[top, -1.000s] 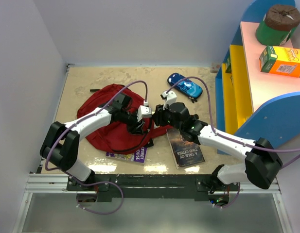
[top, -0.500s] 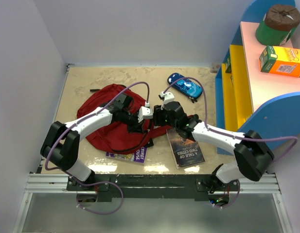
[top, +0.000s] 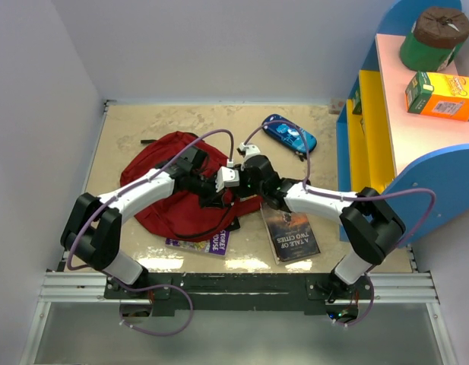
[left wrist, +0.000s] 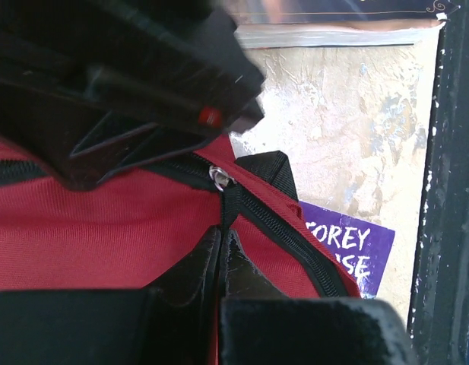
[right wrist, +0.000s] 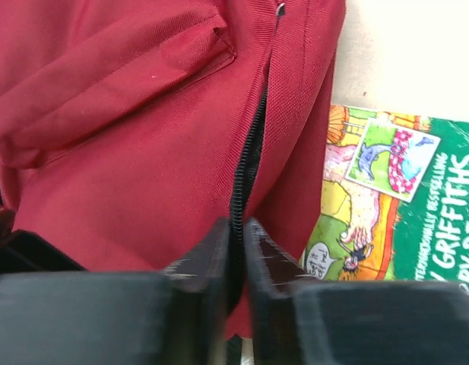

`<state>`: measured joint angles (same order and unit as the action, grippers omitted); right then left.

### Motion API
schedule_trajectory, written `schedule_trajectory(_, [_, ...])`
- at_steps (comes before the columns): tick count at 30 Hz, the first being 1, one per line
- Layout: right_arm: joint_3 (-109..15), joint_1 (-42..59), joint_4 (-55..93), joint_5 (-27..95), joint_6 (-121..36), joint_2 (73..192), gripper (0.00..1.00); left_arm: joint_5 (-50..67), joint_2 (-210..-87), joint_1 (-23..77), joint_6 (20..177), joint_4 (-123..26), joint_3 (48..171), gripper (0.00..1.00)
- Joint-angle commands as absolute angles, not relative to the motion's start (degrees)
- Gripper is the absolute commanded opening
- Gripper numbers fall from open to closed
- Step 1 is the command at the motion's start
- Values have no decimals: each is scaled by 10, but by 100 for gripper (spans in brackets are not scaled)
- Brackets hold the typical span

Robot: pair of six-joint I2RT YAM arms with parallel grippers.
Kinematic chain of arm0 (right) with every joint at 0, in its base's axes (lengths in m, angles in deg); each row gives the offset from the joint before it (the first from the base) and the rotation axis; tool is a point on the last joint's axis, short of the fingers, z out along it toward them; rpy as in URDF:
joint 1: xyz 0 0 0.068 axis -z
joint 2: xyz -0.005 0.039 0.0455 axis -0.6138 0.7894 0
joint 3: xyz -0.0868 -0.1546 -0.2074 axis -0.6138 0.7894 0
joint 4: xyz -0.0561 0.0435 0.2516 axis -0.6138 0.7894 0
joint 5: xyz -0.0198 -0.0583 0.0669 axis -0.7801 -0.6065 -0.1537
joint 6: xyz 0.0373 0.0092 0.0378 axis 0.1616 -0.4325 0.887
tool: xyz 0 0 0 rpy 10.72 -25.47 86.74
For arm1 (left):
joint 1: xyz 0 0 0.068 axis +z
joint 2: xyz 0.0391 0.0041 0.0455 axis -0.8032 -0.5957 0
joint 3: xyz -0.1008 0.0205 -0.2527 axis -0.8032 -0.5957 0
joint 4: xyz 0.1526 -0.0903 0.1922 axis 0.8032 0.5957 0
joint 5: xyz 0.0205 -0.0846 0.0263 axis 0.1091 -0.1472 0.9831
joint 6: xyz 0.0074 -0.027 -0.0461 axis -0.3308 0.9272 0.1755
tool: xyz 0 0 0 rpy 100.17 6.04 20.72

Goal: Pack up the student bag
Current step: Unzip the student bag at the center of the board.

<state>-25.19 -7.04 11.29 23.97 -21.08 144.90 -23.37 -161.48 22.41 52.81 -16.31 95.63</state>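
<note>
Right hand [right wrist: 236, 251] on student bag [right wrist: 128, 114] zipper [right wrist: 253, 144]

**Matt cloth, glossy paper**

The student bag [top: 169, 190] was matt red woven cloth with a fine rib. Its zipper [right wrist: 249, 163] had dull black teeth and a shiny metal pull [left wrist: 217, 176]. The green book [right wrist: 401, 205] and purple book [left wrist: 356, 247] had glossy paper covers. The worktop [top: 143, 125] looked mottled and rough.

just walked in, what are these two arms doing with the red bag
Both arms are at the student bag, which lies on the table. The left gripper pinches the pull tab of its black zipper, and the right gripper pinches the fabric along the zipper. A purple book, a dark book and a blue pencil case lie outside it, not yet packed.
</note>
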Motion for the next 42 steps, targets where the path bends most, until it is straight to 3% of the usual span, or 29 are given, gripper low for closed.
schedule_trajectory(1, [-294, -69, 120, 236, -192, 1465, 0, -229, -1588, 220, 520, -171, 960, 0])
schedule_trajectory(18, [-408, -35, 161, 190, -208, 1534, 0, -117, -1419, 227, 456, -11, 870, 0])
schedule_trajectory(22, [-418, -34, 165, 163, -201, 1540, 0, -105, -1396, 271, 411, 45, 859, 0])
schedule_trajectory(29, [-418, -35, 165, 131, -185, 1536, 0, -83, -1389, 436, 309, 132, 861, 0])
schedule_trajectory(39, [-402, -36, 142, 138, -179, 1527, 0, -40, -1356, 482, 223, 226, 847, 0])
schedule_trajectory(40, [-403, -36, 135, 150, -184, 1527, 2, -44, -1356, 482, 221, 228, 849, 0])
schedule_trajectory(42, [-418, -46, 142, 171, -192, 1528, 19, -65, -1359, 482, 225, 218, 854, 0])
